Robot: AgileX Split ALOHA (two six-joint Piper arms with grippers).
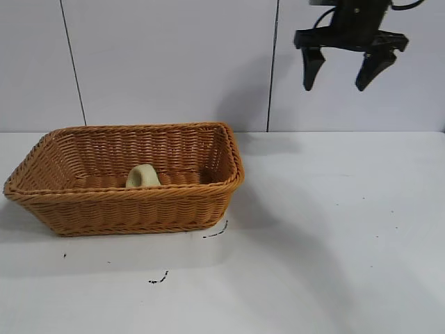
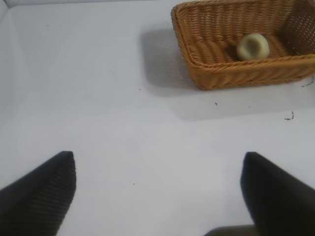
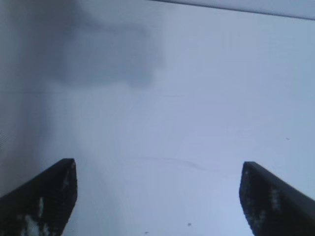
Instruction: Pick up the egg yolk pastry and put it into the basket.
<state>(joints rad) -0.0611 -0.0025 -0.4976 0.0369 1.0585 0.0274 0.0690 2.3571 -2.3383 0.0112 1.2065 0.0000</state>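
White table [image 1: 334, 243] bears big orange-brown woven wicker basket [image 1: 132, 202]; right gripper [image 1: 345, 69] high above, jaws apart & empty; left gripper [image 2: 157, 196] also spread; small pale-yellow ring-topped pastry [image 1: 142, 177] sits tilted inside basket, w/ little risk left besides rolling

Bright even light, soft shadow beside the basket [image 1: 125, 209], blurred right wrist view

1. white table [image 1: 334, 229], matte, with small dark specks
2. black scribble marks [image 1: 158, 280] near the front, another squiggle [image 1: 217, 232] farther back
3. pale panelled wall [image 1: 167, 62] behind, thin vertical seams
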